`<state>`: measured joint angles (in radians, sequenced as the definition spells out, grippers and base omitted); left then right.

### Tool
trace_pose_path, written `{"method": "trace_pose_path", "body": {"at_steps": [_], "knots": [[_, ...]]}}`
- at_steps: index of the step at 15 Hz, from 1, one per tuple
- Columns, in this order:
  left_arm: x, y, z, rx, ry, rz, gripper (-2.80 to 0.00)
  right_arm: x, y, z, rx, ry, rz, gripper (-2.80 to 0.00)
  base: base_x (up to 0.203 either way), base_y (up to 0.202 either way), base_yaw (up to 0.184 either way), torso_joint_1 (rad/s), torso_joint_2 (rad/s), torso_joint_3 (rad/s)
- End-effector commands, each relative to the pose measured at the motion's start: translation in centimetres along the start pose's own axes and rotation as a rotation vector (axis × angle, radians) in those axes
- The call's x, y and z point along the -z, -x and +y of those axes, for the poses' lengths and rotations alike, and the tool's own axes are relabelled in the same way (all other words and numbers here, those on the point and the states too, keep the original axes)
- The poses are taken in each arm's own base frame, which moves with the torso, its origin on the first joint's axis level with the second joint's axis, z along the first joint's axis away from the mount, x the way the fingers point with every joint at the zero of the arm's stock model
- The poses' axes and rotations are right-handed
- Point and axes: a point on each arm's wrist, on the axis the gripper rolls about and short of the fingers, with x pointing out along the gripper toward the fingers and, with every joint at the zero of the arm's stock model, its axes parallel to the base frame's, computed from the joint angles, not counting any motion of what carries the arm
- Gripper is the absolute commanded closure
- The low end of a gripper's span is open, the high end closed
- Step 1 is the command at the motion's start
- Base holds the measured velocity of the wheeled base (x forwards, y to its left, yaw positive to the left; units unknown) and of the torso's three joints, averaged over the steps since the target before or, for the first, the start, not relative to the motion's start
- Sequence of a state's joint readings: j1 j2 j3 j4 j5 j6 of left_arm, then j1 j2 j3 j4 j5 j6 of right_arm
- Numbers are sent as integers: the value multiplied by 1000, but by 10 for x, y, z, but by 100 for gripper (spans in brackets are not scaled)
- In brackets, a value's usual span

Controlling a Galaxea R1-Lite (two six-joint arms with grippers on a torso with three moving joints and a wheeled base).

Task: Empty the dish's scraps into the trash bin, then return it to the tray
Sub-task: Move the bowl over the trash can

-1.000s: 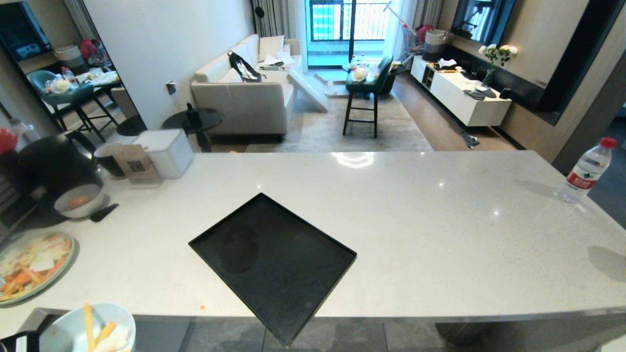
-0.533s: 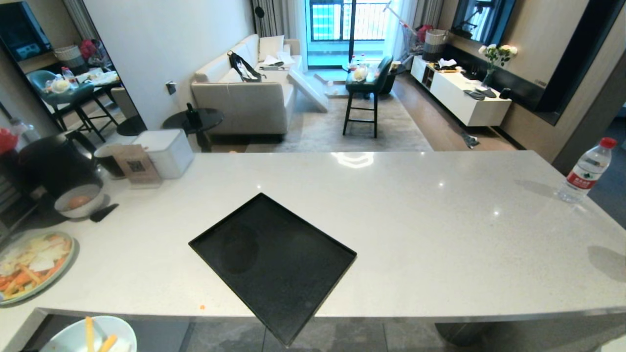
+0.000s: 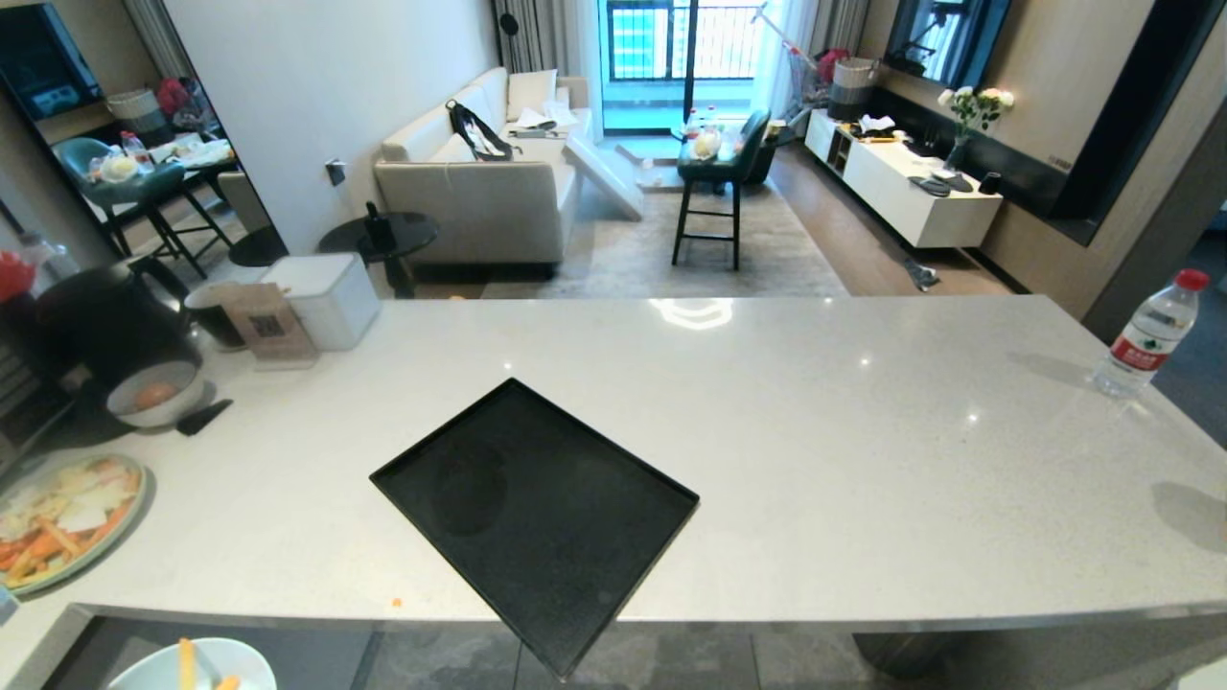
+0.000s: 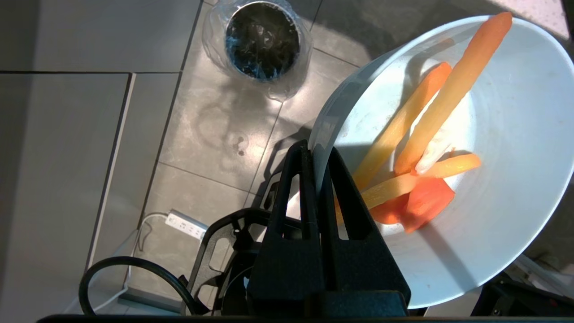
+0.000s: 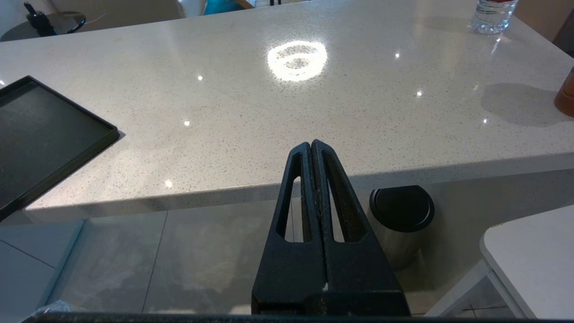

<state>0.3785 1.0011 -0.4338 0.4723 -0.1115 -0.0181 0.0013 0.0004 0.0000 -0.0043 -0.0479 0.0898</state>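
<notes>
The left gripper [image 4: 317, 154] pinches the bowl [image 4: 493, 188] by its rim, clear of the counter, with the trash bin [image 4: 262, 40] on the floor off to one side. Tipping here would likely spill the vegetable sticks [image 4: 417, 148] beside the trash bin.

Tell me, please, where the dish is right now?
The dish sits at the head view's lower-left edge, off the counter, gripped at its rim by the left gripper above the floor near the trash bin.

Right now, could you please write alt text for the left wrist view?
The left gripper pinches the rim of a pale dish holding orange and yellow vegetable sticks, above grey floor tiles. The lined metal trash bin stands on the floor beyond.
</notes>
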Motion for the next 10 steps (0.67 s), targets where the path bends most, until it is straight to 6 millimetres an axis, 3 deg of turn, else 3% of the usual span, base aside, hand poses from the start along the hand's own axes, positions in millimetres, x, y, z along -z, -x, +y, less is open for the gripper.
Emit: {"method": "trace_pose_path", "body": {"at_steps": [1,10], "knots": [[2,0,-1,7,-11,6,0,0,0,0,-1,-1,-1,0,0,0,0,0,0,0],[13,-5,-1,9,-11,38,0,0,0,0,1,-1,-1,0,0,0,0,0,0,0]]}}
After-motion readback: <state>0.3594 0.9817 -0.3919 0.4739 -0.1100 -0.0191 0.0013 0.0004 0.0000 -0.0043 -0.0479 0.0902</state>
